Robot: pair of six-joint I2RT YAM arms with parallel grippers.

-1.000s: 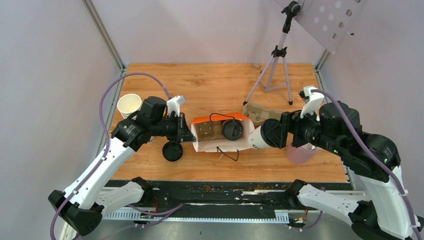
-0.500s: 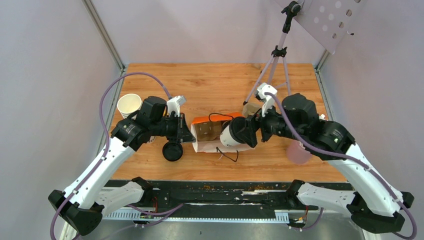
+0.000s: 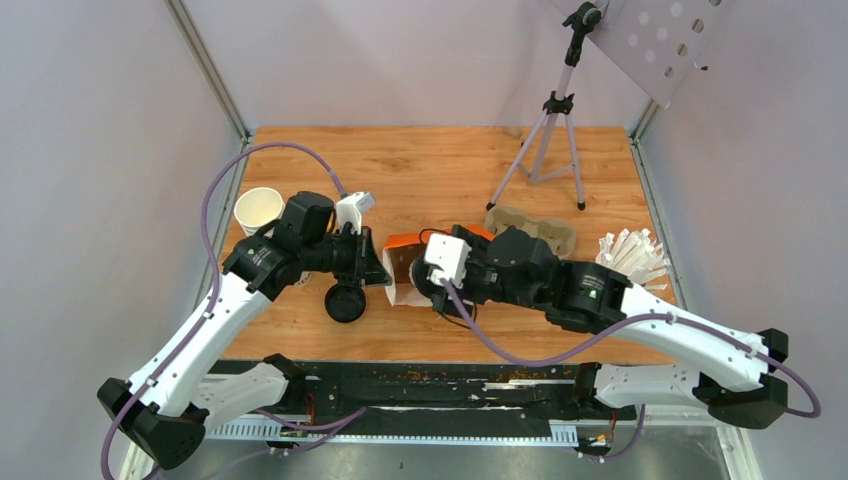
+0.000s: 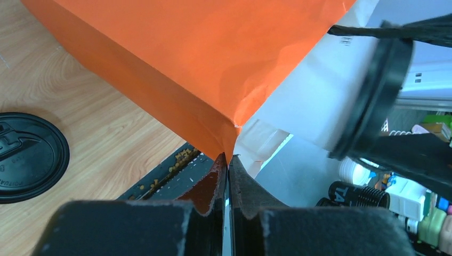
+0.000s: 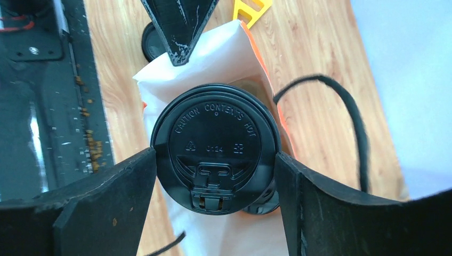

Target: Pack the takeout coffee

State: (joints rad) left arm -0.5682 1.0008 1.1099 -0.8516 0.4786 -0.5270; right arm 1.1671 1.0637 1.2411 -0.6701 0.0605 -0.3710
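Note:
The orange paper bag (image 3: 402, 241) stands upright at the table's middle, its white-lined mouth facing up. My left gripper (image 3: 384, 268) is shut on the bag's edge; in the left wrist view the jaws (image 4: 228, 160) pinch the orange corner (image 4: 202, 64). My right gripper (image 3: 432, 280) is shut on a takeout coffee (image 5: 216, 154), a white cup (image 4: 325, 106) with a black lid, held at the bag's mouth. Its fingers (image 5: 114, 192) press both sides of the lid. A second dark lid edge (image 5: 262, 205) shows just behind it inside the bag.
A stack of lidless white cups (image 3: 258, 210) stands at the left. A loose black lid (image 3: 345, 301) lies under the left arm. A cardboard cup carrier (image 3: 530, 225), white packets (image 3: 632, 255) and a tripod (image 3: 550, 130) are to the right. The bag's black handle cord (image 5: 341, 117) loops beside the mouth.
My right arm has swung left with the lidded cup, from right of the bag to its mouth. The left gripper has kept its hold on the bag.

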